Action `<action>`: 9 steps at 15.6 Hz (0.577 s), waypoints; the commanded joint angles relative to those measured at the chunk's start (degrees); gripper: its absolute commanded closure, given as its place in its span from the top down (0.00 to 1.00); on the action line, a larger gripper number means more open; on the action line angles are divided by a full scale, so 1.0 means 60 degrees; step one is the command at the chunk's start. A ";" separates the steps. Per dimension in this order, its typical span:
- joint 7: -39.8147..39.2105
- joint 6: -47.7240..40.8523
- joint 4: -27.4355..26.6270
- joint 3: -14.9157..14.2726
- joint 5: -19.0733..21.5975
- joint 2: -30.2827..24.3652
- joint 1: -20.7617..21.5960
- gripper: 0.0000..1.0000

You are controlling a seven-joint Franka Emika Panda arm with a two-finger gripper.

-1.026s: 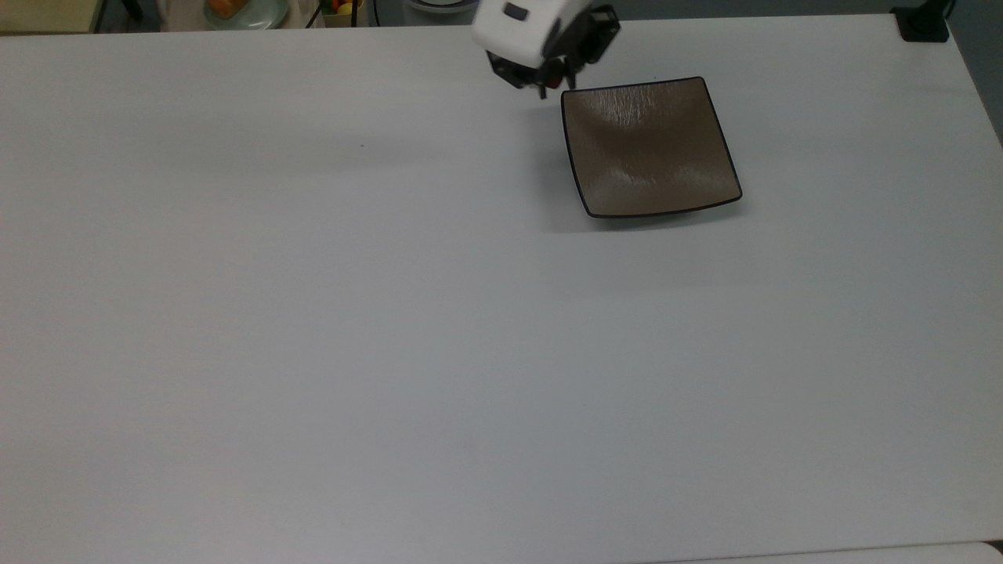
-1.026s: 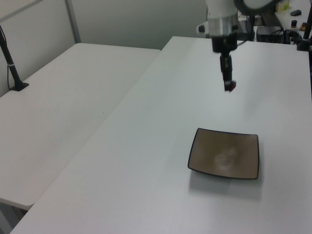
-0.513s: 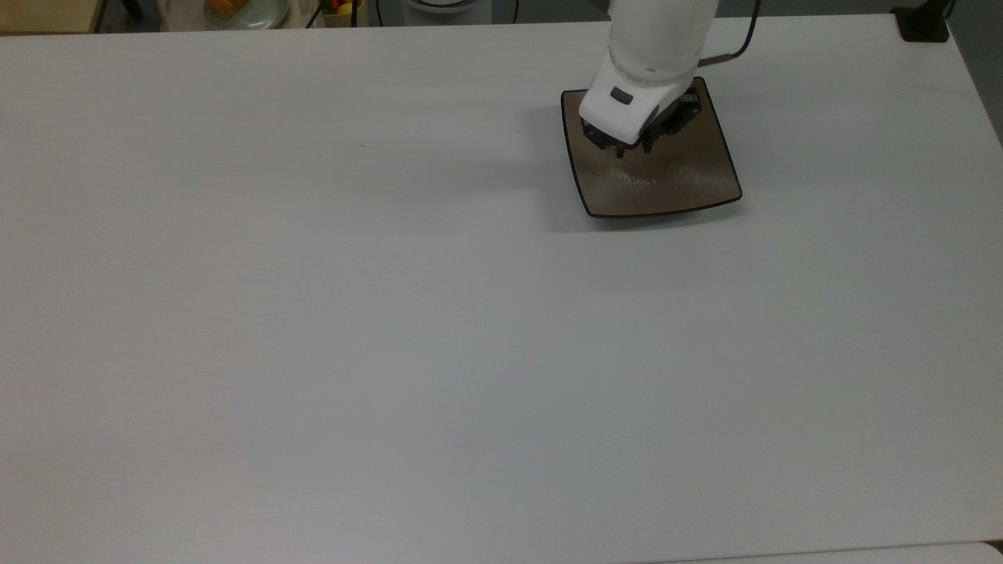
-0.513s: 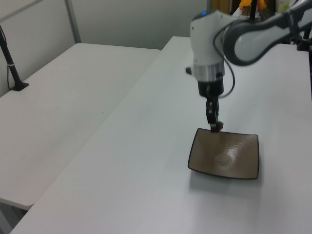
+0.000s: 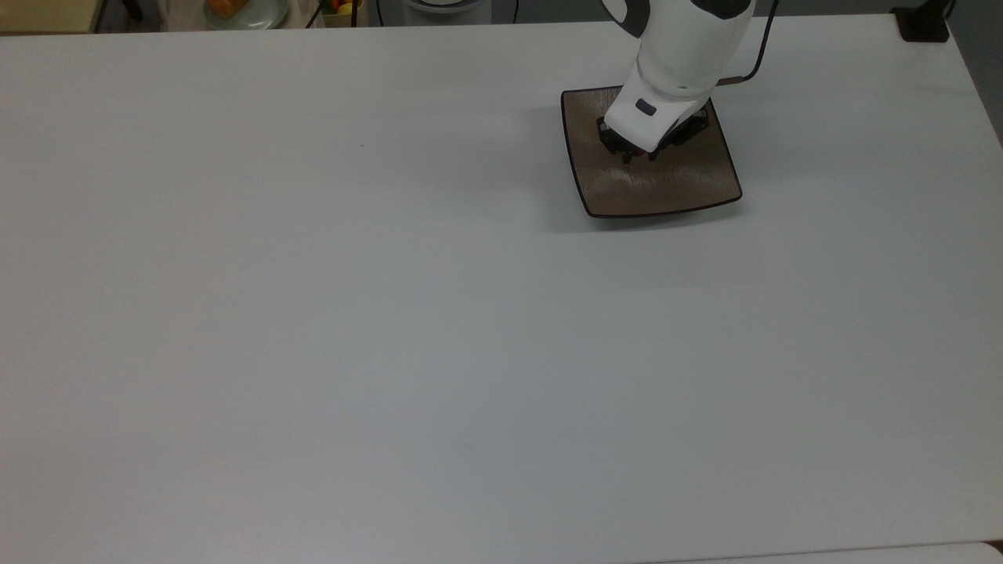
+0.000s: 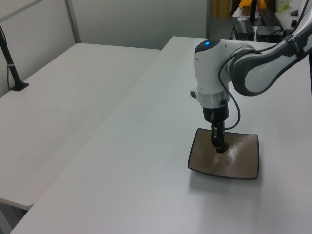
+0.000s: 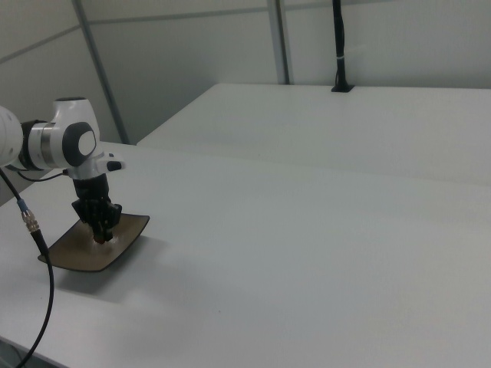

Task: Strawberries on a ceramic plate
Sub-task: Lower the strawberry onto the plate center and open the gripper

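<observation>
A: What's the ceramic plate point(image 5: 666, 192) like?

B: Square, glossy brown-taupe, with a thin black rim and upturned, curved edges. It sits on a smooth matte white table point(image 5: 313, 313), toward the top view's upper right.

A: And the arm?

B: 1 arm with a smooth white shell and a black gripper point(image 6: 220, 147) pointing straight down over the plate's middle. Its fingers are pinched together on the strawberry point(image 6: 221, 149), a speck of dark red at the tips in the left view, right at the plate's surface.

A: Is it touching the plate?

B: I can't tell.

A: What changed from 1 second ago?

B: Then the gripper hung above the table beside the plate's far corner, the red berry in its tips. Half a second ago it was over the plate's edge. Now it's low over the centre.

A: Anything else?

B: A pale green dish point(image 5: 243, 11) with orange food at the top view's upper edge.
</observation>
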 commanded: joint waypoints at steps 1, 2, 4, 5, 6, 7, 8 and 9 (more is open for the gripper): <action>0.0277 0.0299 -0.0188 0.0019 -0.0197 -0.0081 0.0034 0.07; 0.0321 0.0343 -0.0188 0.0033 -0.0197 -0.0067 0.0034 0.08; 0.0627 0.0664 -0.0188 0.0048 -0.0197 -0.0066 0.0034 0.46; 0.0788 0.0680 -0.0188 0.0063 -0.0197 -0.0052 0.0034 0.93; 0.0891 0.0680 -0.0188 0.0063 -0.0197 -0.0052 0.0034 1.00; 0.0921 0.0651 -0.0144 0.0077 -0.0197 -0.0066 0.0034 1.00; 0.0951 0.0636 -0.0129 0.0063 -0.0197 -0.0066 0.0034 1.00; 0.0965 0.0593 -0.0114 0.0063 -0.0197 -0.0095 0.0034 1.00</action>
